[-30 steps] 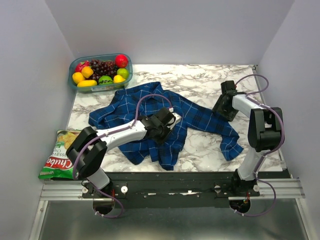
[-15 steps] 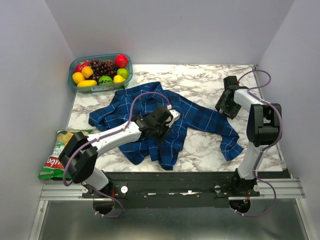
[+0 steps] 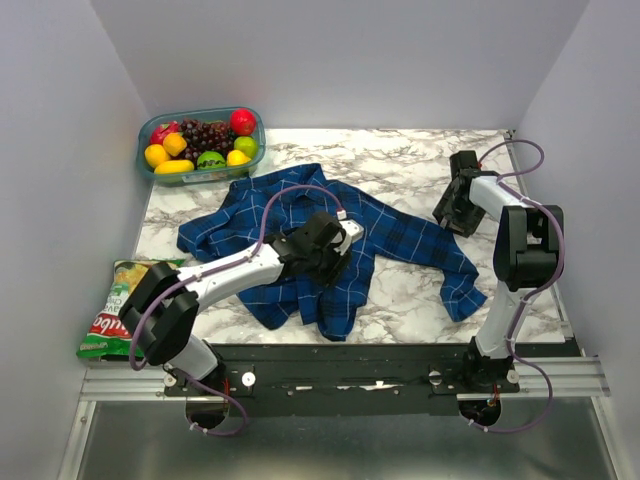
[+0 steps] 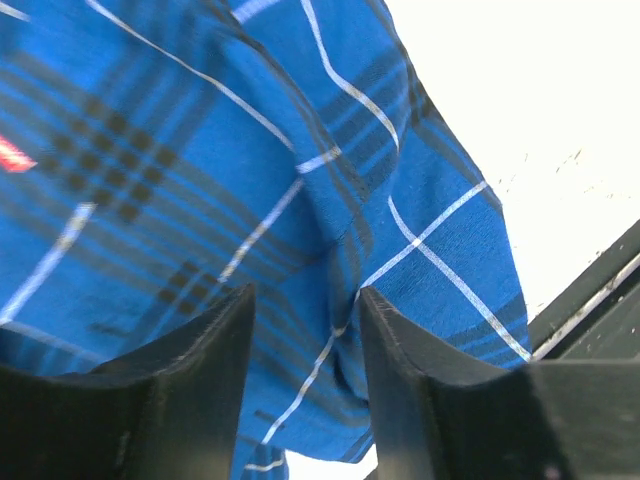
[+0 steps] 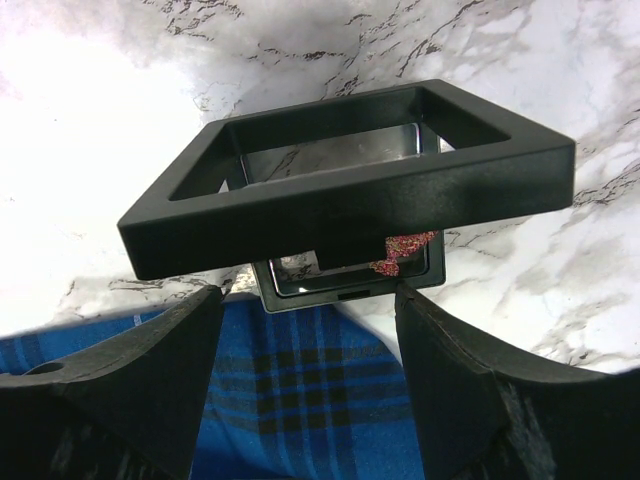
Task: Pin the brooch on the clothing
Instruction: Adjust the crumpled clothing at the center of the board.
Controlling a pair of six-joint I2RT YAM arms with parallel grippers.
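The blue plaid shirt (image 3: 390, 232) lies crumpled in the middle of the marble table. My left gripper (image 3: 336, 244) is open, low over the shirt's front; in the left wrist view its fingertips (image 4: 305, 340) straddle a fold of plaid cloth (image 4: 200, 180). My right gripper (image 3: 457, 203) is open at the shirt's right sleeve. In the right wrist view (image 5: 305, 310) it faces a small black square case (image 5: 350, 180) with its lid raised. The salmon-red brooch (image 5: 405, 250) lies in the case's base, half hidden by the lid. Sleeve cloth (image 5: 310, 390) lies below the jaws.
A clear tub of fruit (image 3: 200, 145) stands at the back left. A green and red snack bag (image 3: 120, 310) lies at the front left edge. A small red mark (image 4: 12, 155) shows on the cloth at the left wrist view's edge; I cannot tell what it is.
My right gripper has moved a little back and to the right, toward the case. My left gripper has shifted slightly right over the shirt. Both stay open.
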